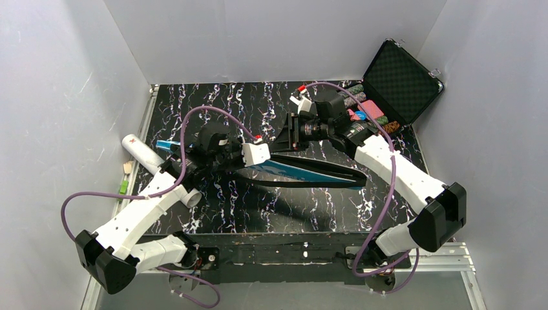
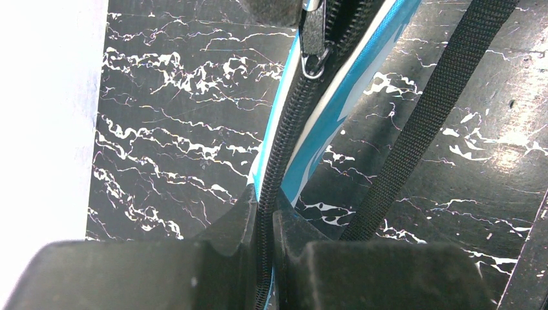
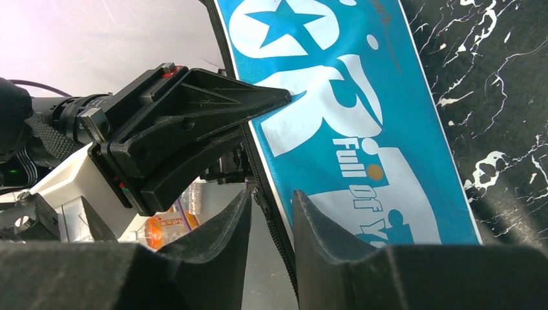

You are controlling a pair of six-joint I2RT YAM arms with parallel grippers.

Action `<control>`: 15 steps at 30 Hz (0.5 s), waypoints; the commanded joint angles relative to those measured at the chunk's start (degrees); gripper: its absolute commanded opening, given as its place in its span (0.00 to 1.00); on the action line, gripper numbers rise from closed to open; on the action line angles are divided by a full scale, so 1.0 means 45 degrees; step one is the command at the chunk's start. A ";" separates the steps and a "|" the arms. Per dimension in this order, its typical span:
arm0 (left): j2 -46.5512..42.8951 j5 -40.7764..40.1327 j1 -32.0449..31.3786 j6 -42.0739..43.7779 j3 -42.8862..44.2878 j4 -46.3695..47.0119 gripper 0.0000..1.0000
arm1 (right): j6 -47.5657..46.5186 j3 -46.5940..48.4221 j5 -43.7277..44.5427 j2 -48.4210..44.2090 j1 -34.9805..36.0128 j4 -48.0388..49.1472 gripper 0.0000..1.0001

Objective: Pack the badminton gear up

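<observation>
**A:** Where is the blue racket-shaped fabric bag (image 1: pixel 304 171) with white lettering?

**B:** Held up on edge above the black, white-veined table (image 1: pixel 258 213), about mid-table. From overhead its length runs from 9 o'clock toward 3 o'clock.

**A:** And the left gripper (image 2: pixel 263 219)?

**B:** Pinched tight on the bag's black zipper edge (image 2: pixel 284 129). The metal zipper pull (image 2: pixel 315 55) sits at 12 o'clock from its fingers, and a black webbing strap (image 2: pixel 426 123) at 2 o'clock.

**A:** The right gripper (image 3: pixel 271 226)?

**B:** It straddles that same zipper edge with its jaws partly apart and a gap showing, so it grips nothing.

**A:** Anything else?

**B:** A long white tube (image 1: pixel 143 154) lies at the table's 9 o'clock edge, partly under the left arm. An open black hard case (image 1: pixel 400 81) stands at 2 o'clock.
</observation>
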 commanded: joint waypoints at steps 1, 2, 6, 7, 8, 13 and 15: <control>-0.0473 0.0329 -0.0051 0.0017 0.0633 0.0830 0.00 | -0.0063 -0.0090 -0.0353 -0.0157 0.0084 0.0573 0.36; -0.0475 0.0315 -0.0066 0.0032 0.0635 0.0830 0.00 | -0.0021 -0.0109 -0.0352 -0.0155 0.0076 0.0589 0.35; -0.0475 0.0303 -0.0067 0.0036 0.0617 0.0845 0.00 | 0.0030 -0.0198 -0.0403 -0.0136 0.0076 0.0651 0.32; -0.0476 0.0302 -0.0058 0.0027 0.0611 0.0835 0.00 | 0.0044 -0.0213 -0.0412 -0.0136 0.0083 0.0670 0.30; -0.0478 0.0280 -0.0057 0.0050 0.0623 0.0829 0.00 | 0.0051 -0.0220 -0.0430 -0.0150 0.0093 0.0699 0.28; -0.0445 0.0238 -0.0062 0.0068 0.0603 0.0867 0.00 | 0.0103 -0.0260 -0.0498 -0.0140 0.0086 0.0748 0.22; -0.0456 0.0239 -0.0058 0.0082 0.0582 0.0860 0.00 | 0.0099 -0.0259 -0.0513 -0.0154 0.0081 0.0751 0.17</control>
